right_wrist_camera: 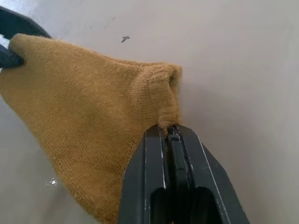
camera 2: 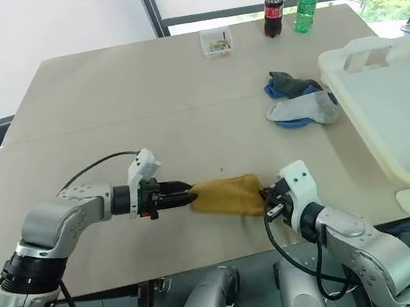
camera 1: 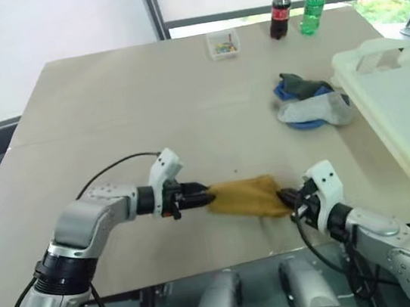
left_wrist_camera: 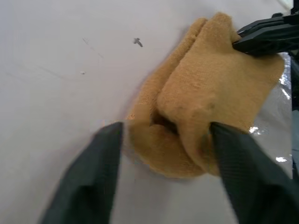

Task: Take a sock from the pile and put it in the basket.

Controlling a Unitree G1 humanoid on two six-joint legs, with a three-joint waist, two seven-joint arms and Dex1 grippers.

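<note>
**Yellow sock held at its right end, basket far to the right**

Table (camera 1: 145,108): broad, pale, bearing every item below.

Basket (camera 1: 375,61): cream-white, at the table's right edge, beyond and to the right of both arms, well apart from the sock in hand.

Pile (camera 1: 308,101): grey, blue and dark socks heaped just left of the basket's far-left corner, untouched by either arm.

Yellow sock (camera 1: 245,196): lay near the table's front edge between the two arms, its long axis running left to right.

Right gripper (right_wrist_camera: 170,133): jaws clenched on the sock's right end, a pinch of fabric caught between them. This arm stood nearer the basket, so the carry would probably fall to it: up, then rightward and away.

Left gripper (left_wrist_camera: 166,140): jaws released and standing wide, one finger on each side of the sock's left end, no grip judged.

Two bottles (camera 1: 297,8) and a small clear box (camera 1: 222,44): at the far edge, out of the way.
</note>
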